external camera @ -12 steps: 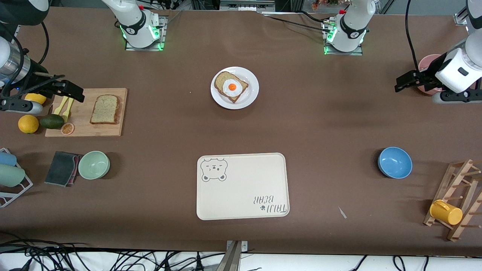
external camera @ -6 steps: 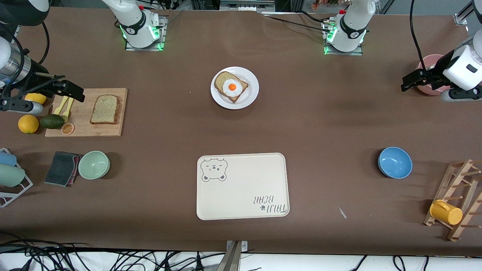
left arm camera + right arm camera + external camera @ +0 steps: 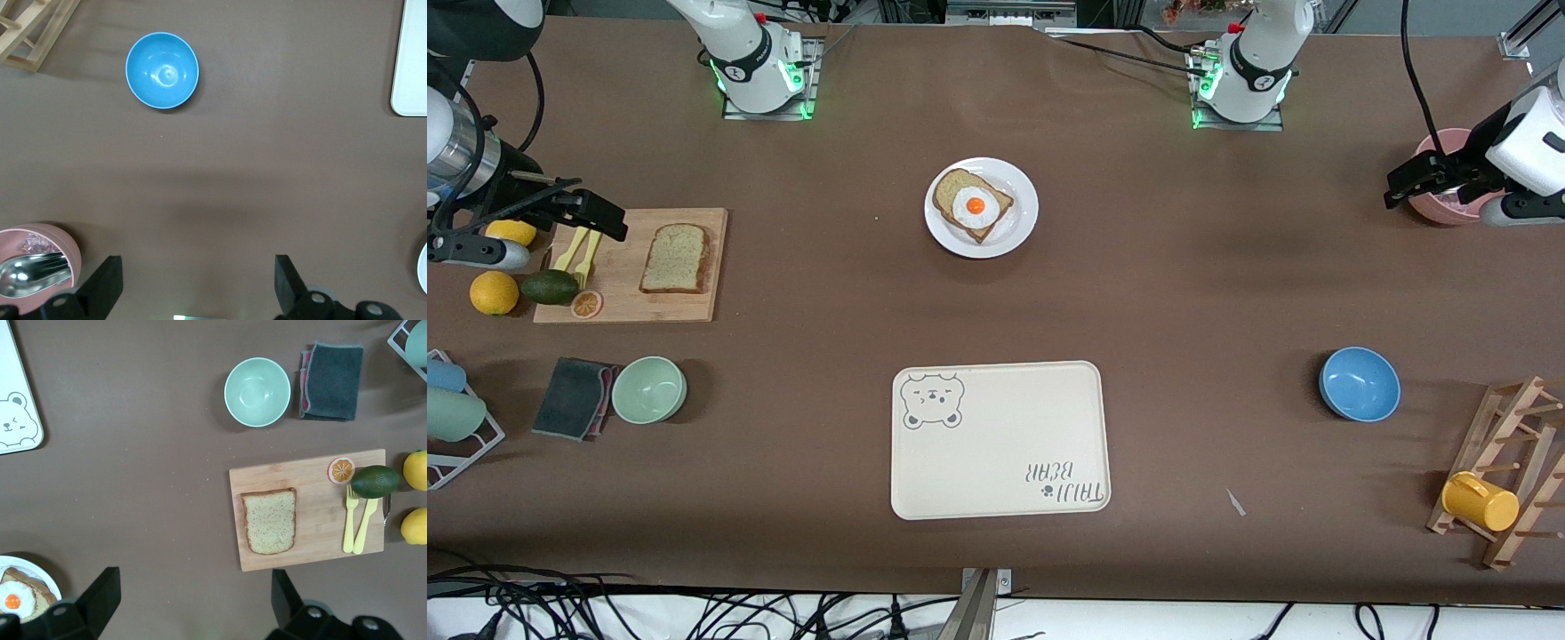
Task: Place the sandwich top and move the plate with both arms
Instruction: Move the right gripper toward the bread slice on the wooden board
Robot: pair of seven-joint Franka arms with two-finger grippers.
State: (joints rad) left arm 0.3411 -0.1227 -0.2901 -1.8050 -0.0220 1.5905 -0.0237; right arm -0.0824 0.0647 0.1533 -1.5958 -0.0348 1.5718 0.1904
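Resting flat on a rectangular wooden cutting board (image 3: 631, 265), the sandwich top (image 3: 675, 259) is a speckled tan slice with a darker crust. The round, smooth white plate (image 3: 1019, 222), mid-table, carries bread with a fried egg (image 3: 972, 205). The right gripper (image 3: 578, 213) hangs over the board's end by the yellow forks (image 3: 579, 250), fingers spread and empty. The left gripper (image 3: 1418, 182), also spread, hangs beside a pink cup (image 3: 1440, 203).
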